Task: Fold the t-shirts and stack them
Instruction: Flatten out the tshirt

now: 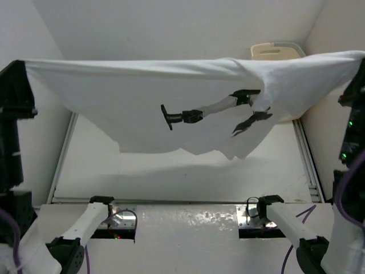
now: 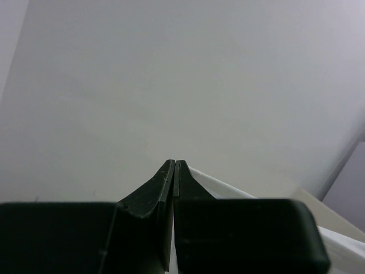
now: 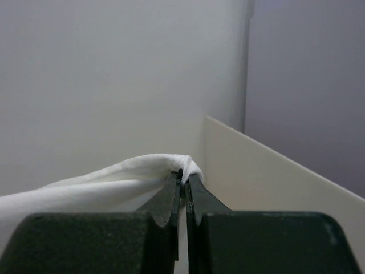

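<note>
Evidently both pairs of jaws are clamping the white t-shirt [image 1: 114, 97], spreading it wide above the desk [image 1: 171, 177] for folding.

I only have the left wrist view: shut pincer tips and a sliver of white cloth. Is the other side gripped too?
Observer: Yes. In the right wrist view the right pincer is shut on a bunched edge of the white t-shirt.
Operator: Is the shirt spread out or bunched up?
Observer: Spread. It hangs stretched wide across the top view, with a dark graphic right of its middle.
Operator: Does the bottom edge touch the table?
Observer: It appears not. The lower edge hangs above the table, apart from it.
</note>
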Controlling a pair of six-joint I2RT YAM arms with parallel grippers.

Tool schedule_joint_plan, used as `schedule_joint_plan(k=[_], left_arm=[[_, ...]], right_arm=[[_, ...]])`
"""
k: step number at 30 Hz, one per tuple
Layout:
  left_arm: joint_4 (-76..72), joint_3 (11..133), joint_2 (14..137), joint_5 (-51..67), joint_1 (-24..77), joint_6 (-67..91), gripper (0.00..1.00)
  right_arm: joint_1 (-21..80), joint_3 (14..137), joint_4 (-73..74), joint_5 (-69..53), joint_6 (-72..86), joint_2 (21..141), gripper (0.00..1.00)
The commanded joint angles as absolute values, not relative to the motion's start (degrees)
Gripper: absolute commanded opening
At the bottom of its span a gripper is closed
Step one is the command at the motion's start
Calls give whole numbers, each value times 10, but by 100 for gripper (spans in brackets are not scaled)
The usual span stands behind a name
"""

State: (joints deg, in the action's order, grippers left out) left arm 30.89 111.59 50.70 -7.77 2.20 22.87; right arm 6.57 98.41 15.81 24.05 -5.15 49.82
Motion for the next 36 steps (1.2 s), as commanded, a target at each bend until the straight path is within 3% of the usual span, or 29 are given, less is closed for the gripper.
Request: schedule_joint_plan(k=[1, 9, 17, 23, 26, 28, 30, 31, 32, 36], left_arm=[[304, 1119, 472, -98, 17, 216, 0], [311, 1085, 509, -119, 17, 240, 0], [194, 823, 605, -136, 17, 262, 0], [5, 623, 694, -120, 16, 249, 0], [-68, 582, 785, -139, 15, 240, 0], [-64, 615, 880, -145, 14, 223, 11], [10, 718, 986, -139, 13, 205, 94], [48, 757, 1016, -135, 12, 202, 100], [75, 795, 1043, -116, 13, 198, 100], [112, 856, 1071, -79, 14, 199, 100]], right_arm=[[63, 998, 168, 217, -56, 458, 0], [63, 949, 192, 223, -32, 452, 0], [63, 714, 136, 213, 47, 528, 0], [63, 523, -39, 193, 81, 605, 0], [63, 477, -90, 129, 105, 687, 9], [62, 488, -78, 102, 109, 776, 24], [62, 542, -21, 102, 103, 829, 56], [62, 561, -4, 98, 97, 867, 71], [62, 599, 21, 99, 96, 879, 96], [63, 603, 65, 89, 108, 863, 99]])
